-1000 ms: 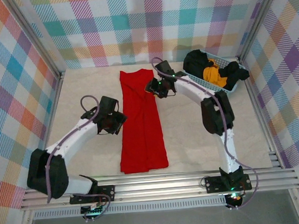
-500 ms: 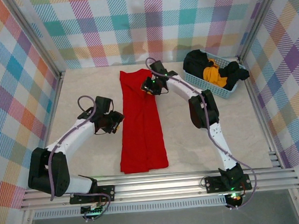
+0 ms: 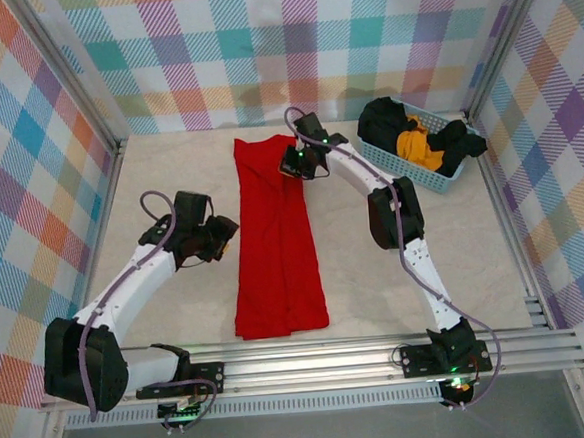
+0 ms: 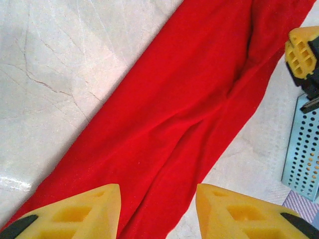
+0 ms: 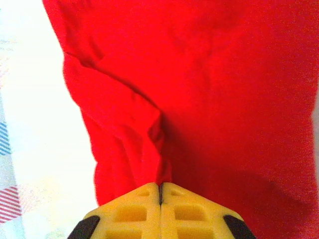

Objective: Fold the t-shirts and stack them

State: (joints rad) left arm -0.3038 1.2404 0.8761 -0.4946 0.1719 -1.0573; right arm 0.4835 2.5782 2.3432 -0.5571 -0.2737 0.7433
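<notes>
Right hand [image 5: 160,186] seemingly pinches red t-shirt [image 3: 274,250], far edge.

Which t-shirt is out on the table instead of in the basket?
The red t-shirt, spread as a long strip on the table; the black shirts and orange-yellow shirt are bunched in the blue basket.

There is one red t-shirt [image 3: 275,240] and one light blue basket [image 3: 410,172]. The basket holds one orange-yellow shirt [image 3: 417,146] plus black cloth [image 3: 385,120], whose number of shirts cannot be told. Two grippers: left gripper [image 4: 158,206], right gripper [image 5: 160,191].
</notes>
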